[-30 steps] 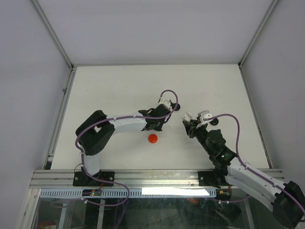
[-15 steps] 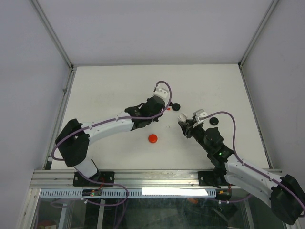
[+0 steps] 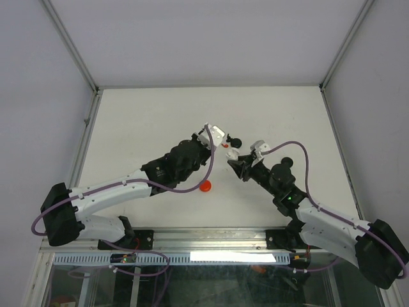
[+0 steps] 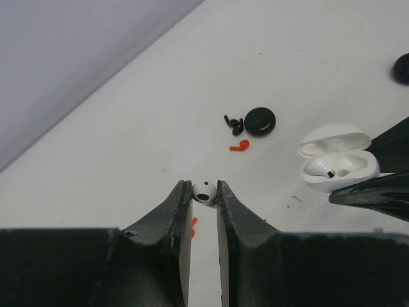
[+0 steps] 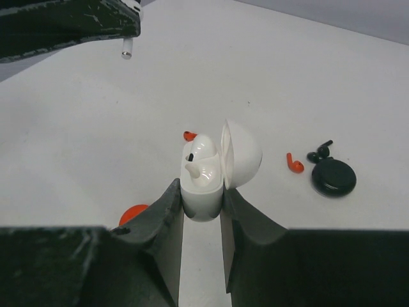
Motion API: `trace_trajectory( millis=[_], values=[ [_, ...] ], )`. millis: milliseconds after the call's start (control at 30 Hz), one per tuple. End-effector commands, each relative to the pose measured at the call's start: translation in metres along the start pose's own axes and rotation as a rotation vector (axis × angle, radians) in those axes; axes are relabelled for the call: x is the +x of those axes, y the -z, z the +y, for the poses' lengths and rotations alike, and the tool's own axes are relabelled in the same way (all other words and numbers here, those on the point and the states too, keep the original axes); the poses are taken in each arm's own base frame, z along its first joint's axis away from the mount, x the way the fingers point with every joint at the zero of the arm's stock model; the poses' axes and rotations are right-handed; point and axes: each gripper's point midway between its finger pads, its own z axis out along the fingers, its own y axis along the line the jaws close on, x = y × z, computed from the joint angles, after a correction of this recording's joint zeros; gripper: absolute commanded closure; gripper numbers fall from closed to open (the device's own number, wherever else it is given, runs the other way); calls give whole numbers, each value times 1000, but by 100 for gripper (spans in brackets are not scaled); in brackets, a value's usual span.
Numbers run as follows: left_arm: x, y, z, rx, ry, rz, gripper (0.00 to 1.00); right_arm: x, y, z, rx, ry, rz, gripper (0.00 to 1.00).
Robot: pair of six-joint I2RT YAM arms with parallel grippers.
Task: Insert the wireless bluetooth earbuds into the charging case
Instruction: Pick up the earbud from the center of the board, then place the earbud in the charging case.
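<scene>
My left gripper (image 4: pixel 204 189) is shut on a white earbud (image 4: pixel 204 192), pinched by its round head at the fingertips above the table. In the right wrist view its stem (image 5: pixel 126 48) hangs at the upper left. My right gripper (image 5: pixel 203 192) is shut on the white charging case (image 5: pixel 203 188), whose lid stands open to the right, with one white earbud (image 5: pixel 199 157) seated inside. From the left wrist the case (image 4: pixel 337 165) lies to the right of the held earbud. From above, the two grippers (image 3: pixel 216 137) (image 3: pixel 243 157) face each other closely.
A black puck case (image 4: pixel 260 121) lies beyond, with black earbuds (image 4: pixel 234 123) and a red earbud (image 4: pixel 240 146) beside it. Another red earbud (image 4: pixel 193 224) lies under my left fingers. A red puck (image 3: pixel 205 185) sits nearer the bases, a second black puck (image 3: pixel 287 162) to the right.
My left arm has lifted up, carrying the white earbud. My right arm has shifted left with the open case. The two grippers are now much closer together.
</scene>
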Motion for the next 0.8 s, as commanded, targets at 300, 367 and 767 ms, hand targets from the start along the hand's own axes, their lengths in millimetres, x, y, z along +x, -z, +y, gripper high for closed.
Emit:
trace_trajectory(
  millis=[300,367,767],
  values=[
    [-79,49,-31,203,-189,-455,85,-69,-11,47,-256,-1,-232,100],
    [-81,54,-35,225,-222,-482,85,-73,-10,52,-283,4,-254,100],
    [-81,66,-52,261,-400,-561,83,-94,-11,65,-356,18,-316,100]
  ],
)
